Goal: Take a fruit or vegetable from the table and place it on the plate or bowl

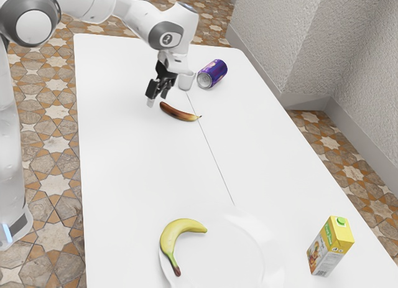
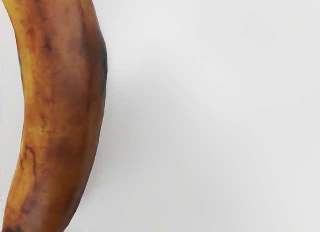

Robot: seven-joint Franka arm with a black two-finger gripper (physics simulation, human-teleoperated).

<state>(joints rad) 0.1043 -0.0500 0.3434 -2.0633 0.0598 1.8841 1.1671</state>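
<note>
Gripper [image 1: 157, 95] sits in the upper-left-centre of the exterior view. Fingers are spread w/ a clear gap and nothing between them, so it's released and empty. Tips hang just over the left end of the brown banana [image 1: 179, 112]; can't tell if they touch it.

Just right of the hand, a white cup [image 1: 185, 81] stands upright, v. close to the wrist. Right of that, a purple can [image 1: 212, 73] lies on its side, open end facing the camera. Both are behind the brown banana, apart from it. A thin seam [image 1: 214, 160] runs down the table [image 1: 124, 176] from the cup area toward the plate [image 1: 239, 257] at bottom centre. A yellow banana [image 1: 177, 233] lies across the plate's left rim, part on, part off. A yellow juice carton [image 1: 329, 246] stands at lower right, well apart from the plate.

Brown banana lies flat on the table, upper centre of the frame, slanting down to the right, thin stem at its right end. It's far from the plate.

In the wrist view the brown banana [image 2: 55, 117] is right under the hand: overripe, orange-brown skin w/ dark streaks and blotches, gently curved. Bare white table [image 2: 225, 117] lies beside it.
</note>
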